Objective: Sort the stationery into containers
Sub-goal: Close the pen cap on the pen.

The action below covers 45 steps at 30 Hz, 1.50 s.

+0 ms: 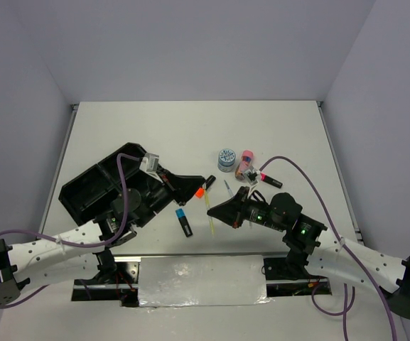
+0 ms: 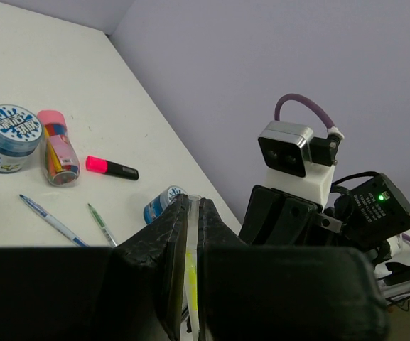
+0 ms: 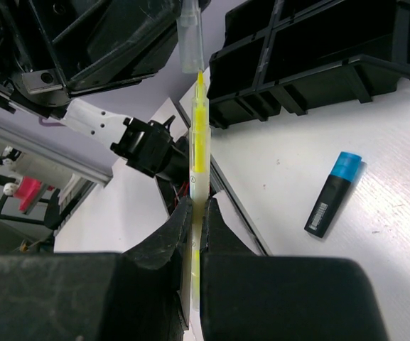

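Organiser tray (image 1: pixel 84 186) at left — yellow pen (image 1: pixel 212 222) in both jaws

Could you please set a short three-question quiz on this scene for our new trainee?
1. True or false: the blue-capped highlighter lies on the table, outside the organiser tray.
2. What is the right gripper shut on? A) a pink-capped highlighter B) the yellow pen C) the pink-orange tube
3. How many blue-white jars show in the left wrist view?
Key: 1 true; 2 B; 3 two.
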Each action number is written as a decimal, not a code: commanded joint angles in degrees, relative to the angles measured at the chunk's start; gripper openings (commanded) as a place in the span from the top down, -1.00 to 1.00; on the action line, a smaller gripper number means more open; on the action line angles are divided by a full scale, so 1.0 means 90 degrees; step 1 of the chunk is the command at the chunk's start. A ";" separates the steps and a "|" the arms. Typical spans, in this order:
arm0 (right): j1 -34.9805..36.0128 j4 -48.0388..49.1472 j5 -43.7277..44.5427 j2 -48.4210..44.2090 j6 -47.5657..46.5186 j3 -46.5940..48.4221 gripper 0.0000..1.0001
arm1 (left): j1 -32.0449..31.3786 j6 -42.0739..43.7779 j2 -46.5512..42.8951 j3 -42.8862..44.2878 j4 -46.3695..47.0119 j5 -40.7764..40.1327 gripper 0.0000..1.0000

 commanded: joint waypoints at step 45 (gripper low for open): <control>0.0073 0.0286 0.0332 0.0796 -0.1321 0.1710 1.00 | -0.0021 0.0325 -0.0460 0.0600 -0.1033 0.0098 0.22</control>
